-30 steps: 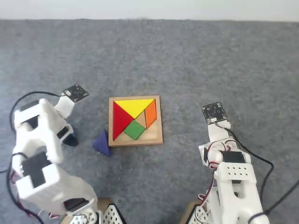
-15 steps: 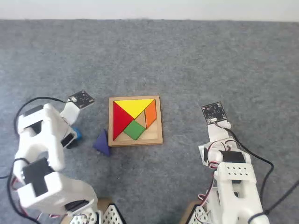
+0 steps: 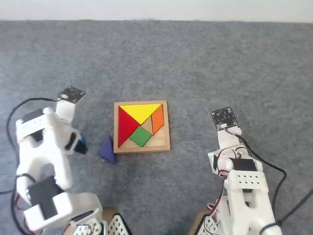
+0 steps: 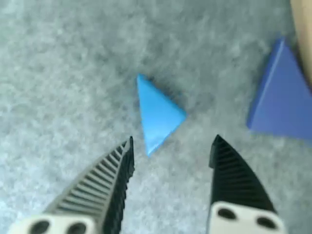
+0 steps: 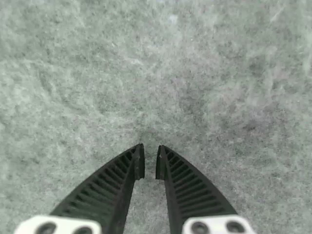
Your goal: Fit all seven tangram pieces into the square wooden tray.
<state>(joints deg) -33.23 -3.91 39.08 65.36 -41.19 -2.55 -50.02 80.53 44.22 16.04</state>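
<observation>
Square wooden tray (image 3: 142, 149) sits mid-table on the grey carpet (image 3: 220, 63), and it's got a yellow triangle (image 3: 141, 111), red triangle (image 3: 125, 128), green square (image 3: 141, 136) and orange parallelogram (image 3: 157, 120) in it. A dark blue triangle (image 3: 106, 149) lies on the carpet just beside the tray's near-left corner. Further left is a small light blue triangle (image 4: 158, 114), with the left gripper (image 4: 170, 151) hanging right over it, fingers spread wide, not touching. The right gripper (image 5: 149, 163) is over bare carpet, fingers pretty much pinched together, holding nothing.
</observation>
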